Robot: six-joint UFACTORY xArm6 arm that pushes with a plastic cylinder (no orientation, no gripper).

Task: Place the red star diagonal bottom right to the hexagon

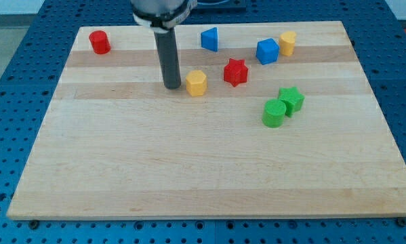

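The red star (235, 72) lies on the wooden board, right of centre near the view's top. The yellow hexagon (196, 83) sits just to its left and slightly lower. My tip (173, 86) rests on the board close to the hexagon's left side, with a small gap; the dark rod rises from it towards the view's top. The red star is up and to the right of the hexagon, apart from it.
A red cylinder (99, 42) is at the top left. A blue triangular block (210, 39), a blue cube (267, 51) and a yellow block (287, 43) line the top. A green cylinder (274, 113) and a green star (291, 99) touch at the right.
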